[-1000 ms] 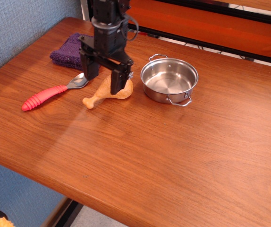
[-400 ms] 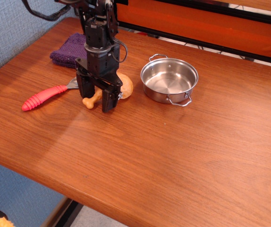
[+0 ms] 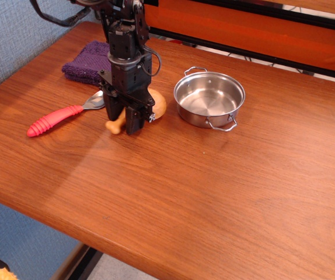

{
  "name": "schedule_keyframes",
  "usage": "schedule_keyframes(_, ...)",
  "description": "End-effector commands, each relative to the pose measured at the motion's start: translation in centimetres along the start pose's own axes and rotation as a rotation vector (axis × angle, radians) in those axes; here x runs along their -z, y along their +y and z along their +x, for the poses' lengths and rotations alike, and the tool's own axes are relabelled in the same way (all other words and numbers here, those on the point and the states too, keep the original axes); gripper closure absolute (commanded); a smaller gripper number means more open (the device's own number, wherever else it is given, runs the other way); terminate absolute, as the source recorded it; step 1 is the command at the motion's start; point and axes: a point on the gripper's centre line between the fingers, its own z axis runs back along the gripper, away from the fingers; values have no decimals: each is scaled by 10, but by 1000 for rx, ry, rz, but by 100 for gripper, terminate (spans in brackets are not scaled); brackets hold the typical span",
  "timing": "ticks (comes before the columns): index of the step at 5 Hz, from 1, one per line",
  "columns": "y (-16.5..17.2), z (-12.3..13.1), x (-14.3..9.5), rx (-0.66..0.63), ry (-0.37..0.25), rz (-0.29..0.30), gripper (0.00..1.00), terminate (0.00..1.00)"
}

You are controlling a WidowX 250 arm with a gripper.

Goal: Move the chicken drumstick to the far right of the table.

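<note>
The gripper (image 3: 122, 122) is down at the table (image 3: 226, 192) with its two black fingers set either side of the narrow bone part of the chicken drumstick (image 3: 154, 105), and the fingers look drawn in close against it, so I judge it closed on the drumstick, though the contact itself is masked by the fingers and I cannot be sure how firm the hold is. The drumstick lies in the far left part of the table, its pale bone knob poking out toward the near left below the fingers and its round meat end showing to the right of them, near the steel pot (image 3: 209, 99) but apart from it. The step in hand looks like the grasp itself; the carry has not begun. The next move calls for a lift clear of the wood, then a long sweep to the right that passes on the near side of the pot or above it, and a release near the right edge. To the left lies a spoon with a red handle (image 3: 55, 119), its bowl just beside the gripper and partly hidden behind it, and farther back a purple cloth (image 3: 86, 63). Whether the drumstick rests on the table or is slightly raised I cannot tell.
</note>
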Motion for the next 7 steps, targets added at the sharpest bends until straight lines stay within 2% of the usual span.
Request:
schedule_keyframes(1,2,-7,-25,-27,-23,13,100,0)
schedule_keyframes(2,1,-9,-55,-97,-67,39,100,0)
schedule_keyframes(3,-14,-6,-77,-162,-100,73,100,0)
schedule_keyframes(4,-47,-5,-84,-199,-139,50,100,0)
schedule_keyframes(5,-95,1,-80,-194,-146,-15,100,0)
schedule_keyframes(6,-147,2,-67,-128,-138,-52,100,0)
schedule_keyframes(7,-198,1,-54,-37,-112,-150,100,0)
